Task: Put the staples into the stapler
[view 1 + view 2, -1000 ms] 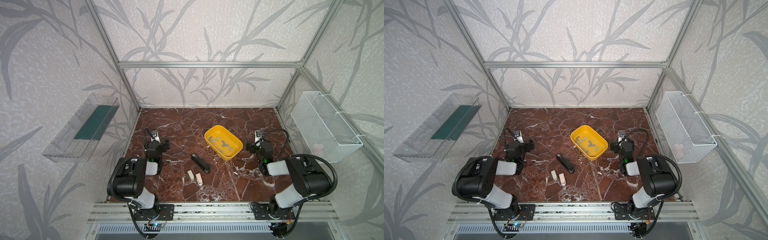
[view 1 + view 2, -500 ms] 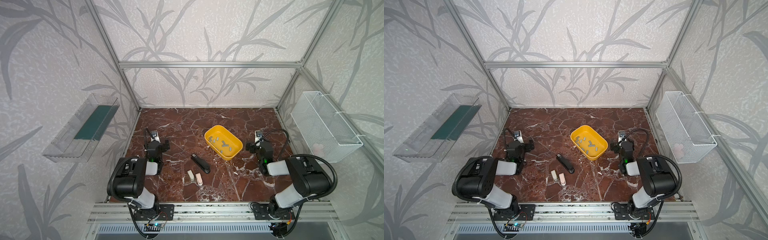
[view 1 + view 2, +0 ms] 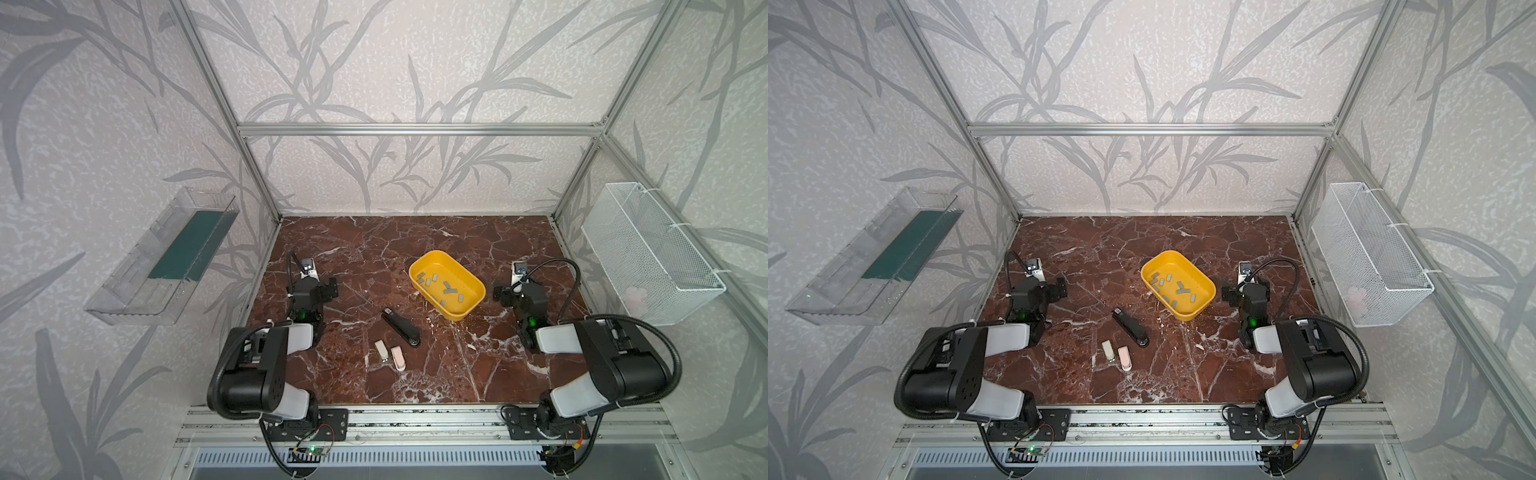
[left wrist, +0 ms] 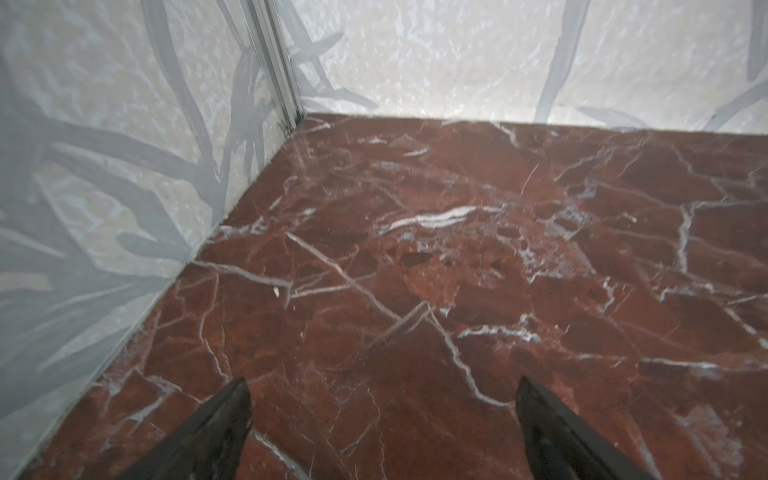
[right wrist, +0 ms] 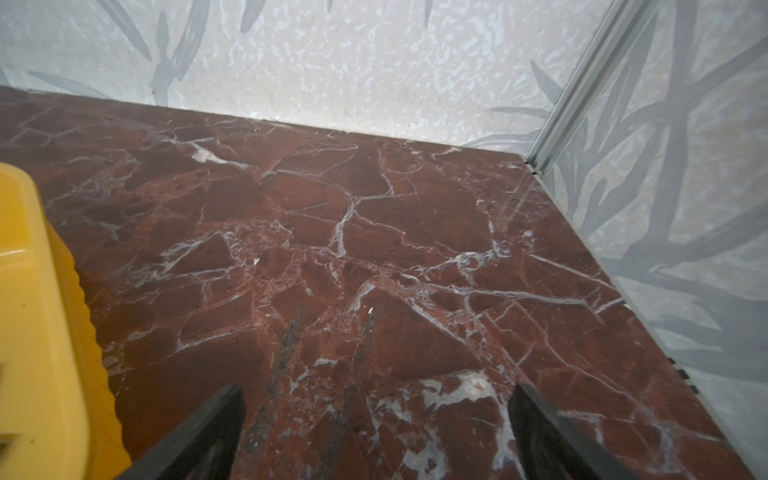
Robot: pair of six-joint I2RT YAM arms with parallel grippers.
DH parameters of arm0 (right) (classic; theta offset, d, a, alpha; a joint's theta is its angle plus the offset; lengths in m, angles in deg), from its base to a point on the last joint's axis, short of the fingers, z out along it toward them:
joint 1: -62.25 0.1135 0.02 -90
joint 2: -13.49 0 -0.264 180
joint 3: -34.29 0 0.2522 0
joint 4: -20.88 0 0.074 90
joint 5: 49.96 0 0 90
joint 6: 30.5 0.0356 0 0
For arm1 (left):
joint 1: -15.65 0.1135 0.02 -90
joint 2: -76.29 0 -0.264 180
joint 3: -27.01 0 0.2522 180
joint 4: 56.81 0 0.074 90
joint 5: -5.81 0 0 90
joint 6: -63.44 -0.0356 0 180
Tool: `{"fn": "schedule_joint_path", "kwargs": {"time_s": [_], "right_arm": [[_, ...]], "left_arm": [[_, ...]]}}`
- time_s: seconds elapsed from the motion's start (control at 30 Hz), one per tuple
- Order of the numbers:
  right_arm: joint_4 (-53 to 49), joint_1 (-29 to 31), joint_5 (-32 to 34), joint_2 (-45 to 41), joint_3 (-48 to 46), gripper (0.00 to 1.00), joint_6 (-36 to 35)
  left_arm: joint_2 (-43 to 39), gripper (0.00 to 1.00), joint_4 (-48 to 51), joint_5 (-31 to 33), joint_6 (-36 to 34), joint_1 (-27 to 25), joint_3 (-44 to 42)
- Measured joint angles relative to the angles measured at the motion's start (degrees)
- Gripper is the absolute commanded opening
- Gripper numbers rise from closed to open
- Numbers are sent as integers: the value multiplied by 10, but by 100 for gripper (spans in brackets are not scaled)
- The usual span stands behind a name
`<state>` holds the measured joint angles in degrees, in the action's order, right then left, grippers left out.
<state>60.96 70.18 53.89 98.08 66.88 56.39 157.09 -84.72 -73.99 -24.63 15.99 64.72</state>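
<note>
A red-brown marble-patterned bench (image 3: pixel 374 249) floors a cell walled in pale leaf-print paper and framed with aluminium bars.

Much of what matters is small from above. The staples (image 3: pixel 446 291), short flat grey metal strips, lie scattered at odd angles inside a yellow oblong plastic tray (image 3: pixel 419 261) just right of centre in both top views. I make out roughly ten, but some overlap and I cannot give an exact count. In my right wrist view only the tray's yellow outer wall (image 5: pixel 45 332), rim and part of its inside show, cut off by the left edge. Its contents are hidden except for two dark slivers at that edge, which I cannot identify.

Below and left of the tray, apart from it, a long black stapler (image 3: pixel 401 328) lies diagonally on the bench, closed as far as I can tell. Just below it a beige mini stapler (image 3: pixel 381 350) and a pink mini stapler (image 3: pixel 397 357) lie side by side, nearly touching.

My left jaws stand spread wide and empty over bare marble near the left wall. Only the two dark fingertips (image 4: pixel 216 428) enter the bottom of that wrist view. My right jaws, just right of the tray, are likewise parted and hold nothing, and the lower edge clips their fingertips (image 5: pixel 208 428).

Something pale pink (image 3: pixel 636 296) sits in the white wire basket (image 3: pixel 648 249) on the right wall, too blurred to name. A clear plastic shelf with a dark green liner (image 3: pixel 166 266) hangs on the left wall.
</note>
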Motion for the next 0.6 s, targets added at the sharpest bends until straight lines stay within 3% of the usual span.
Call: {"fn": "schedule_joint_path", "kwargs": {"time_s": [0.17,0.27,0.4,0.6], "right_arm": [[-83,0,39,-162,0,99,47],[-226,-1,43,-258,30,99,130],[-411,-3,16,-359,122,99,203],[-577,-16,2,-470,215,99,334]], "left_arm": [[-142,99,52,-8,57,-1,4],[-206,99,162,-54,97,-1,41],[-263,99,257,-150,169,-1,106],[-275,99,402,-202,334,0,227]]}}
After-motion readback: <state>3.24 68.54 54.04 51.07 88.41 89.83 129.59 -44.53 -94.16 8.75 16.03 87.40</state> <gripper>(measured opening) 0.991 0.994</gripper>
